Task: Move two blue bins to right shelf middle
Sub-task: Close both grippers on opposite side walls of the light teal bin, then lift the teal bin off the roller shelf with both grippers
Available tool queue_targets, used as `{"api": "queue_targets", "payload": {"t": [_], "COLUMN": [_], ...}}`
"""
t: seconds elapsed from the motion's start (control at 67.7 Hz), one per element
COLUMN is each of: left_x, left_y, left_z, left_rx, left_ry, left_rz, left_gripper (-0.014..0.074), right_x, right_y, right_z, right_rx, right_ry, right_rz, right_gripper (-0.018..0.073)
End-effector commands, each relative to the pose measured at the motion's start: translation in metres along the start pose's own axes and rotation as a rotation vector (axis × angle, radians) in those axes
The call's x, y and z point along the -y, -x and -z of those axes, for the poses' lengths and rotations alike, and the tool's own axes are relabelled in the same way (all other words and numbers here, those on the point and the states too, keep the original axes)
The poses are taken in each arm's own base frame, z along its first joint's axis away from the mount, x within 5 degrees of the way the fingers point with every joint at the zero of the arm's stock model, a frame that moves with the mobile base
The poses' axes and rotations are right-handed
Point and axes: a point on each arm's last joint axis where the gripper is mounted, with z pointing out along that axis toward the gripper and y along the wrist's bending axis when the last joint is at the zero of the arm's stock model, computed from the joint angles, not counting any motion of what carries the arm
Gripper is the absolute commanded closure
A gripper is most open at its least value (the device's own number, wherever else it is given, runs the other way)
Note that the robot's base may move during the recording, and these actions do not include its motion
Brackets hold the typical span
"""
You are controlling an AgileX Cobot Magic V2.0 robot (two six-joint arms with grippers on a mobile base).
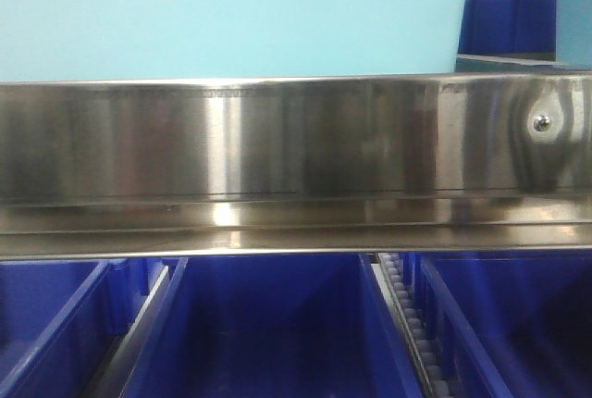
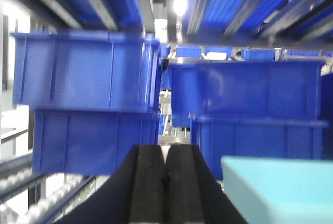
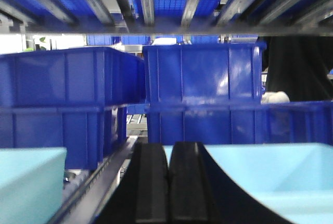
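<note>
The front camera sits hard against a brushed steel shelf rail (image 1: 277, 139) and faces it level, with pale turquoise bins (image 1: 231, 9) above and dark blue plastic bins (image 1: 268, 324) below. Each wrist camera looks low and level into the shelving, over the left black pincer (image 2: 165, 179) or the right black pincer (image 3: 167, 182). Both see stacked blue bins close ahead, turquoise bins beside them and grey metal tracks (image 2: 99, 5) overhead.

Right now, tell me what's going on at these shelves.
Both arms are at the shelving and neither holds anything. The left gripper is shut, facing stacked dark blue bins, with a light blue bin low on its right. The right gripper is also shut, with light blue bins on either side of it. From the front, the steel shelf rail fills the view. No bin is being carried yet.
</note>
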Motion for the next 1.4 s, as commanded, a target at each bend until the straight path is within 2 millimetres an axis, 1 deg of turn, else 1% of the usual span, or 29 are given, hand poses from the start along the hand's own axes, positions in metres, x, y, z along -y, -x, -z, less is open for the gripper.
{"api": "queue_targets", "payload": {"t": [0.0,0.059,0.133,0.162,0.236,0.266,0.325,0.354,0.413,0.502,0.62,0.664,0.694,0.753,0.768,0.797,0.886,0.945,0.989,1.063,1.078,1.107,1.122,1.152,1.211,1.24,1.314,1.344,1.388], "left_x": [0.000,0.000,0.000,0.001,0.002,0.003,0.003,0.004,0.006,0.013,0.024,0.028,0.032,0.036,0.038,0.039,0.044,0.047,0.050,0.054,0.055,0.056,0.057,0.058,0.061,0.063,0.066,0.068,0.070], "left_y": [0.024,0.039,0.055,0.059,0.067,0.070,0.073,0.075,0.082,0.091,0.100,0.103,0.103,0.104,0.102,0.102,0.100,0.095,0.092,0.080,0.078,0.074,0.071,0.067,0.053,0.045,0.031,0.024,0.015], "left_z": [-0.005,-0.011,-0.022,-0.026,-0.041,-0.049,-0.064,-0.071,-0.084,-0.104,-0.131,-0.142,-0.153,-0.165,-0.170,-0.177,-0.197,-0.210,-0.218,-0.235,-0.237,-0.242,-0.244,-0.249,-0.260,-0.265,-0.276,-0.281,-0.287], "left_rx": [-0.054,-0.082,-0.111,-0.122,-0.168,-0.194,-0.247,-0.270,-0.302,-0.343,-0.451,-0.517,-0.587,-0.670,-0.696,-0.727,-0.808,-0.865,-0.907,-1.001,-1.015,-1.044,-1.060,-1.095,-1.174,-1.212,-1.279,-1.297,-1.317], "left_ry": [0.009,0.010,-0.006,-0.014,-0.031,-0.035,-0.035,-0.034,-0.054,-0.114,-0.171,-0.186,-0.195,-0.205,-0.204,-0.204,-0.202,-0.200,-0.206,-0.204,-0.204,-0.203,-0.204,-0.203,-0.210,-0.212,-0.210,-0.210,-0.209], "left_rz": [0.005,0.006,0.011,0.013,0.017,0.018,0.017,0.016,0.019,0.027,0.036,0.039,0.039,0.043,0.040,0.036,0.026,0.019,0.026,0.016,0.013,0.009,0.005,0.000,-0.025,-0.034,-0.043,-0.045,-0.047], "left_gripper": [0.0550,0.0432,0.0307,0.0251,0.0159,0.0133,0.0083,0.0069,0.0053,0.0059,0.0059,0.0059,0.0059,0.0059,0.0059,0.0059,0.0059,0.0059,0.0059,0.0059,0.0059,0.0059,0.0059,0.0059,0.0059,0.0059,0.0059,0.0059,0.0059], "right_x": [-0.002,-0.003,-0.003,-0.004,-0.004,-0.004,-0.003,-0.003,-0.004,-0.005,-0.014,-0.020,-0.026,-0.036,-0.039,-0.044,-0.064,-0.075,-0.085,-0.099,-0.102,-0.105,-0.107,-0.111,-0.117,-0.120,-0.130,-0.133,-0.137], "right_y": [0.020,0.033,0.043,0.047,0.051,0.051,0.053,0.052,0.053,0.057,0.065,0.068,0.073,0.076,0.077,0.083,0.087,0.092,0.089,0.086,0.082,0.081,0.076,0.073,0.064,0.063,0.051,0.049,0.040], "right_z": [-0.005,-0.012,-0.023,-0.028,-0.042,-0.048,-0.061,-0.069,-0.083,-0.103,-0.130,-0.139,-0.148,-0.162,-0.165,-0.171,-0.192,-0.203,-0.213,-0.230,-0.234,-0.240,-0.245,-0.251,-0.264,-0.270,-0.285,-0.288,-0.294], "right_rx": [-0.052,-0.063,-0.086,-0.092,-0.127,-0.145,-0.179,-0.203,-0.259,-0.363,-0.525,-0.589,-0.617,-0.668,-0.676,-0.683,-0.748,-0.784,-0.844,-0.939,-0.976,-1.007,-1.034,-1.066,-1.131,-1.132,-1.150,-1.156,-1.181], "right_ry": [0.012,0.013,0.013,0.012,0.010,0.009,0.008,0.007,0.008,0.020,0.090,0.132,0.166,0.221,0.233,0.258,0.343,0.382,0.405,0.414,0.406,0.392,0.383,0.366,0.319,0.304,0.307,0.308,0.311], "right_rz": [0.001,0.001,0.001,0.001,0.000,-0.001,-0.001,-0.002,0.000,0.008,0.020,0.023,0.026,0.032,0.034,0.037,0.052,0.051,0.045,0.024,0.024,0.026,0.031,0.042,0.069,0.087,0.091,0.079,0.072], "right_gripper": [0.0702,0.0624,0.0465,0.0379,0.0209,0.0120,0.0018,-0.0015,-0.0009,-0.0009,-0.0009,-0.0009,-0.0009,-0.0009,-0.0009,-0.0009,-0.0009,-0.0009,-0.0009,-0.0009,-0.0009,-0.0009,-0.0009,-0.0009,-0.0009,-0.0009,-0.0009,-0.0009,-0.0009]}}
